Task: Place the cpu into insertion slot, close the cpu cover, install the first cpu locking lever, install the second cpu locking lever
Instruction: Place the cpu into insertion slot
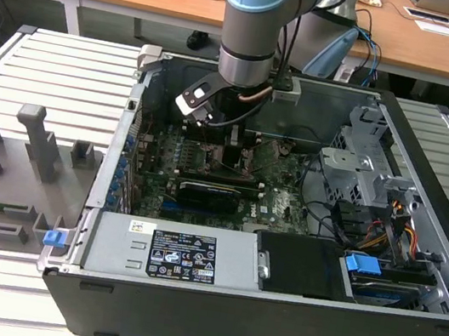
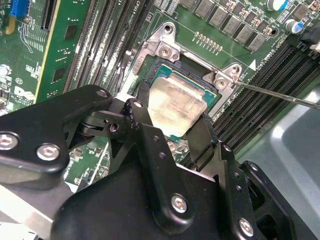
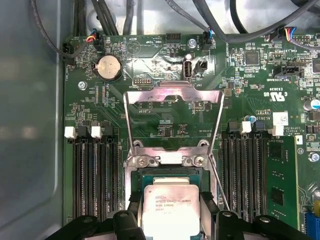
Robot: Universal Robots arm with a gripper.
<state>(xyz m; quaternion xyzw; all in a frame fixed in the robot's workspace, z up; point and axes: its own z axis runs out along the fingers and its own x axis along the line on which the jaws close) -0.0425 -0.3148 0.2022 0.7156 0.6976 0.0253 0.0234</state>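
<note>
Exterior view: gripper (image 1: 236,148) low inside computer case (image 1: 267,326), over motherboard (image 1: 283,204).

Second wrist view: fingers (image 2: 200,142) clamp cpu (image 2: 175,105) on two opposite sides. Insertion slot (image 2: 192,67) lies directly beneath, edges look parallel. Seated or not, cannot tell.

First wrist view: cpu cover (image 3: 172,92) swung open, beyond slot, clear of cpu.

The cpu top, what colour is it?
The cpu has a silvery-beige metal top, clearest in the second wrist view.
</note>
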